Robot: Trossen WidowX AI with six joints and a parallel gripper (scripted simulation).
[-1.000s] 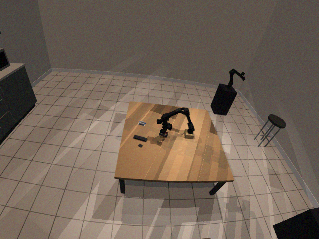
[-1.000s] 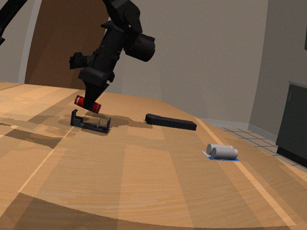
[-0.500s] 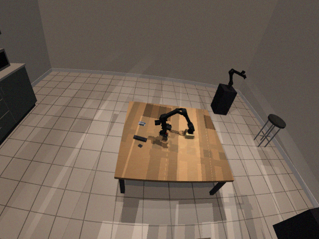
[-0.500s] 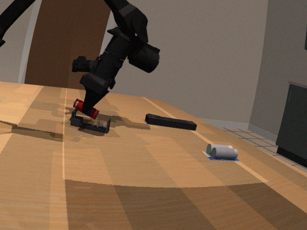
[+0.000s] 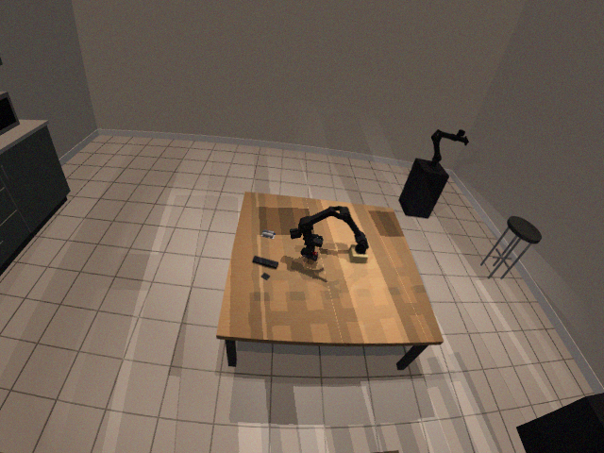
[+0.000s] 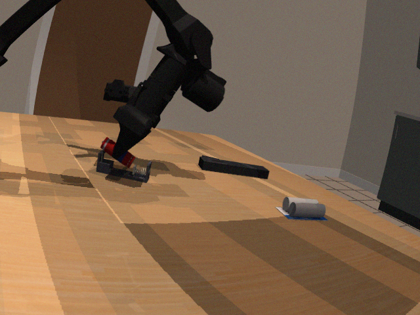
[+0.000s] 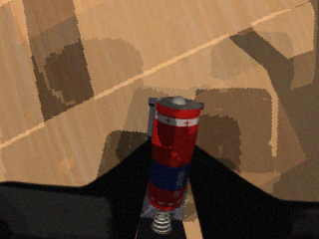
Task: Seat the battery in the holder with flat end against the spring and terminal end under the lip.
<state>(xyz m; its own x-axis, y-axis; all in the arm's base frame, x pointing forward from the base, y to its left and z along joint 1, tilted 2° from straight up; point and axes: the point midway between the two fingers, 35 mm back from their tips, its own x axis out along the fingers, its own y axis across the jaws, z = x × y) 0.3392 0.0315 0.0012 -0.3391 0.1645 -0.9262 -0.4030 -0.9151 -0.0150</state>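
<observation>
"Red battery [image 6: 115, 151] [image 7: 175, 149], blue band near its flat end. Where do we have it?"

"Clamped at mid-body in our gripper [image 6: 123, 155] [image 7: 171, 166], over the dark holder [image 6: 120, 173] [image 7: 151, 117] and not seated."

"Why the slant?"

"Flat end low, towards the coiled spring [image 6: 139, 170] [image 7: 161, 222]; terminal end raised at the lip end. We judge this lets us load the spring first, then lower the terminal under the lip."

"Is it touching the spring?"

"Perhaps just meeting it; the fingers and the small scale leave us unsure."

"And our arm [image 5: 336, 211] [image 6: 152, 88]?"

"Arched above the table [image 5: 293, 311] [image 6: 84, 244], wrist leaning, fingers angled down to the battery. We next want a gentle push along the spring, then a levelling. If the terminal catches on top of the lip, we back off rather than press."
</observation>
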